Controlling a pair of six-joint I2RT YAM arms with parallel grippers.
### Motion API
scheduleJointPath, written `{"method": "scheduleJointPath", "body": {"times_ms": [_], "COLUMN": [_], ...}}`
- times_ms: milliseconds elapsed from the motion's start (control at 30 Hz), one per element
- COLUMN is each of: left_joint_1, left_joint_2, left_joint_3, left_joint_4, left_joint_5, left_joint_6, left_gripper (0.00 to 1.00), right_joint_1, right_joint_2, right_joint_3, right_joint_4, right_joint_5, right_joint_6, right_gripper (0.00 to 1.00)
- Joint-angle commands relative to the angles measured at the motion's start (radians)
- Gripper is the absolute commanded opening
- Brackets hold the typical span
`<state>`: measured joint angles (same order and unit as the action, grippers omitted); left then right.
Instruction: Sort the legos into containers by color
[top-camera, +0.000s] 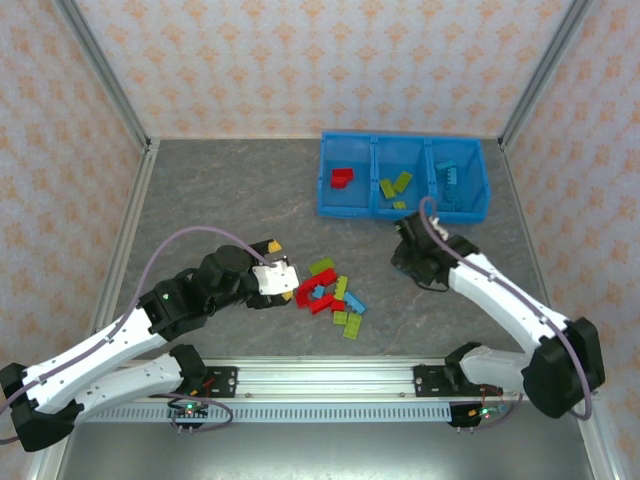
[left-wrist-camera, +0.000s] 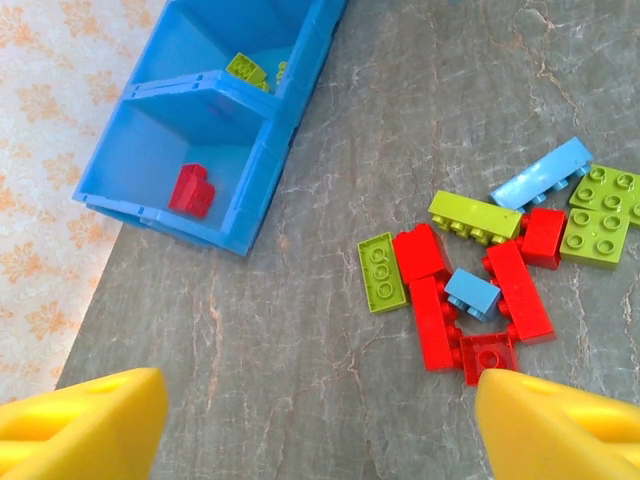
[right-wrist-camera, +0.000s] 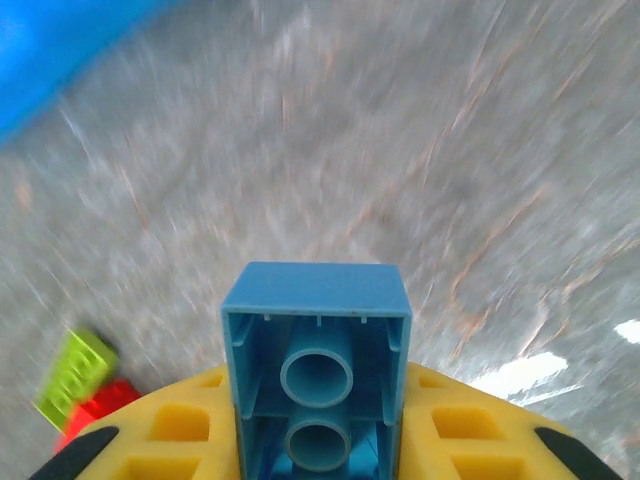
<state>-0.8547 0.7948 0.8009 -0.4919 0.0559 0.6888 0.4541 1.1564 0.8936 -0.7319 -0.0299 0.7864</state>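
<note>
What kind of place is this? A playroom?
Probably a robot lab booth, not a playroom: a left arm and right arm bolted to a metal rail, patterned wall panels in metal frames, and a grey table with legos and a blue bin.

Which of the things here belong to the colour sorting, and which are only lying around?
Belong to the job: loose bricks; blue bin with three compartments; light blue brick held in the right fingers.
Only around: grey table; patterned walls; metal rail.

Motion-blurred table (right-wrist-camera: 450, 150) and bin (right-wrist-camera: 60, 40)
</note>
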Motion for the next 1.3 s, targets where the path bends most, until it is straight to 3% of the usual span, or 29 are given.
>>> {"method": "scheduleJointPath", "body": {"times_ms": [0, 167, 400, 633, 767, 867, 1000, 1067, 1133, 1267], "left_joint_1": [0.014, 0.041, 0.051, 0.056, 0.057, 0.065, 0.066, 0.068, 0.068, 0.068], "left_joint_2": [-0.012, -0.024, -0.056, -0.056, -0.042, -0.019, 0.032, 0.071, 0.121, 0.268], "left_joint_3": [-0.011, -0.005, -0.023, -0.031, -0.033, -0.007, 0.061, 0.093, 0.130, 0.252], "left_joint_4": [0.039, 0.048, 0.048, 0.048, 0.052, 0.058, 0.070, 0.093, 0.084, -0.093], "left_joint_5": [0.027, 0.049, 0.037, 0.030, 0.029, 0.024, 0.031, 0.006, -0.100, -0.273], "left_joint_6": [-0.021, -0.038, -0.043, -0.041, -0.056, -0.121, -0.274, -0.410, -0.593, -0.906], "left_gripper": [0.81, 0.82, 0.82, 0.82, 0.83, 0.99, 1.00, 1.00, 1.00, 0.98], "right_joint_1": [-0.153, -0.398, -0.517, -0.537, -0.537, -0.535, -0.513, -0.478, -0.416, -0.225], "right_joint_2": [-0.010, 0.193, 0.632, 0.839, 0.758, 0.635, 0.435, 0.317, 0.213, 0.093], "right_joint_3": [0.118, 0.316, 0.679, 0.958, 0.900, 0.772, 0.585, 0.495, 0.438, 0.399], "right_joint_4": [-0.048, 0.040, 0.025, -0.136, -0.148, -0.118, -0.112, -0.111, -0.126, -0.241], "right_joint_5": [0.064, -0.029, -0.085, -0.065, -0.077, -0.151, -0.254, -0.312, -0.337, -0.357], "right_joint_6": [-0.140, -0.235, -0.267, -0.336, -0.344, -0.344, -0.350, -0.352, -0.360, -0.399], "right_gripper": [0.30, 0.29, 0.28, 0.59, 0.64, 0.67, 0.71, 0.73, 0.75, 0.78]}}
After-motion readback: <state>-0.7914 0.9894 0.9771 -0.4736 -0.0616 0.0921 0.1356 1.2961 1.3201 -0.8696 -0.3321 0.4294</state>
